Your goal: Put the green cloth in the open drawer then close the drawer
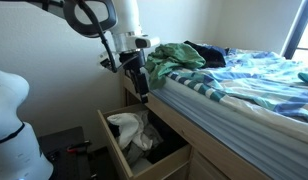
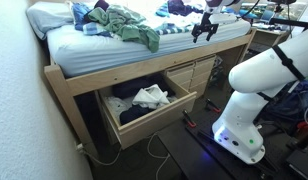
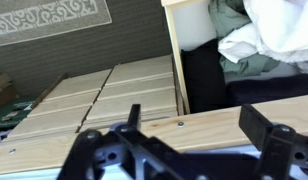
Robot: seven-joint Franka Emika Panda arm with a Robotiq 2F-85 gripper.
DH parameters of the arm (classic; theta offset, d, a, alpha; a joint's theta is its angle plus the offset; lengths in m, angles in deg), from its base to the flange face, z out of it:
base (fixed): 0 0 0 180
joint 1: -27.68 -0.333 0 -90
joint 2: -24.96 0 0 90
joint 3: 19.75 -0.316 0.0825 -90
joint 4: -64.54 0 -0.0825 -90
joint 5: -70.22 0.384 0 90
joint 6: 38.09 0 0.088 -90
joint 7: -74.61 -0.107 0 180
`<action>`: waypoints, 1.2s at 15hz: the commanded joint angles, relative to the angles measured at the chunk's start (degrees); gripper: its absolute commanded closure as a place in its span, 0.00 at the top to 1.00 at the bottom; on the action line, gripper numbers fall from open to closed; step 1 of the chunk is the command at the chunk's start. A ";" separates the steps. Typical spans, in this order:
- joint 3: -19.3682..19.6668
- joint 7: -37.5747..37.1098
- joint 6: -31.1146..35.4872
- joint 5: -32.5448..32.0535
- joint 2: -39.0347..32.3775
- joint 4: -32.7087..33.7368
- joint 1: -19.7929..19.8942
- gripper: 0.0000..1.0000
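The green cloth [image 1: 176,57] lies crumpled on the bed near its front edge, next to a dark garment; in an exterior view the green cloth [image 2: 135,29] sits at the mattress's front edge. Below the bed the light-wood drawer [image 1: 115,146] stands pulled out, and its front [image 2: 159,118] faces the floor space. My gripper [image 1: 141,88] hangs open over the bed frame's edge, beside the cloth and apart from it. In the wrist view the gripper [image 3: 194,125] is open above the wooden rail with nothing between its fingers [image 3: 132,113]. The green cloth is out of the wrist view.
White cloths [image 2: 150,96] and a dark garment lie inside the drawer; white cloths [image 3: 279,28] also show in the wrist view. A blue striped blanket [image 1: 259,72] covers the bed. My white arm's base stands on a black table by the drawer front.
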 commanded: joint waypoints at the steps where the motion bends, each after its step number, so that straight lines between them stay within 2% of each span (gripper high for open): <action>1: -0.07 -0.08 2.33 7.71 -1.55 1.67 -3.52 1.00; 8: -0.13 1.07 5.25 25.71 -2.95 3.63 -11.18 1.00; 9: -0.26 1.51 5.38 26.74 -2.94 3.75 -11.48 1.00; 10: -1.05 0.62 4.42 24.71 -2.28 2.77 -9.82 1.00; 17: -1.09 0.64 4.41 25.86 -2.37 3.19 -10.45 1.00; 18: -0.54 2.56 2.93 25.75 -2.62 3.24 -11.11 1.00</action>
